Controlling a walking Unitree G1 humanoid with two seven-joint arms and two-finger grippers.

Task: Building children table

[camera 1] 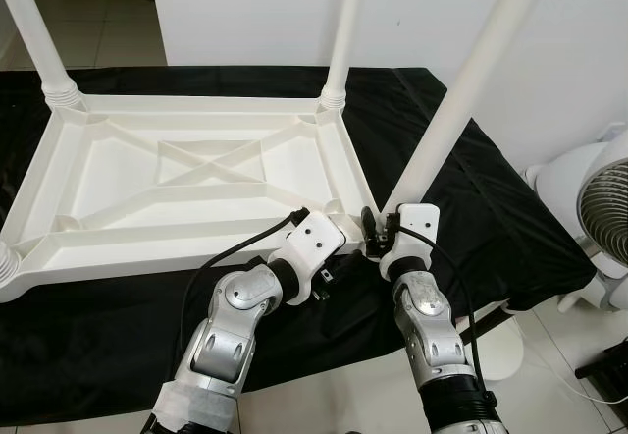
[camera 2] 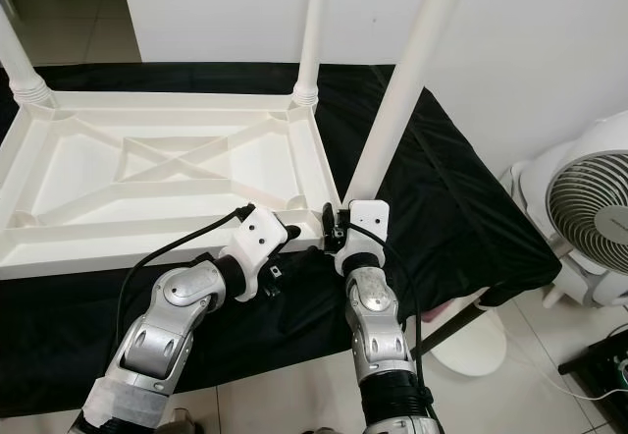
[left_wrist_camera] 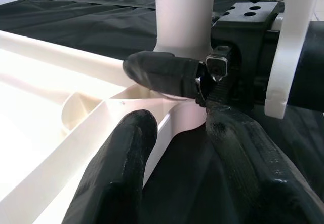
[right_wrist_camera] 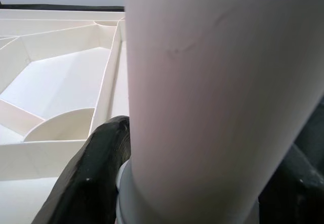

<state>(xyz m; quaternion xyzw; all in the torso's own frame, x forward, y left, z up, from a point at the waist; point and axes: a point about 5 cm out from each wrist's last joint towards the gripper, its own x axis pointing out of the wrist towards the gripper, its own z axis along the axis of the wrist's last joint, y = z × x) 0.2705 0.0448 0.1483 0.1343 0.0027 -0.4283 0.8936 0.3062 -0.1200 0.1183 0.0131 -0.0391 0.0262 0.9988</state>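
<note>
**Gripping the near-right leg at its socket**

Clamping my right gripper around the base of the white table leg, I have one black finger on each side of the tube, which fills the space between them in the right wrist view. That leg rises from the near-right corner of the upturned white tabletop and leans away toward one o'clock.

My left gripper sits just beside it at nine o'clock, at the same corner. Its two fingers are spread apart and straddle the corner rim of the tabletop, with nothing pinched between them. In the left wrist view, one of my right gripper's fingers presses against the foot of the leg straight ahead.

The tabletop lies underside up, its crossed ribs showing, on a black cloth that covers the work surface. Two more white legs stand in its far corners: one at eleven o'clock and one at twelve o'clock, each seated in a ribbed collar. A fourth collar shows at the near-left corner.

Off at three o'clock, on the tiled floor, stands a white fan.
</note>
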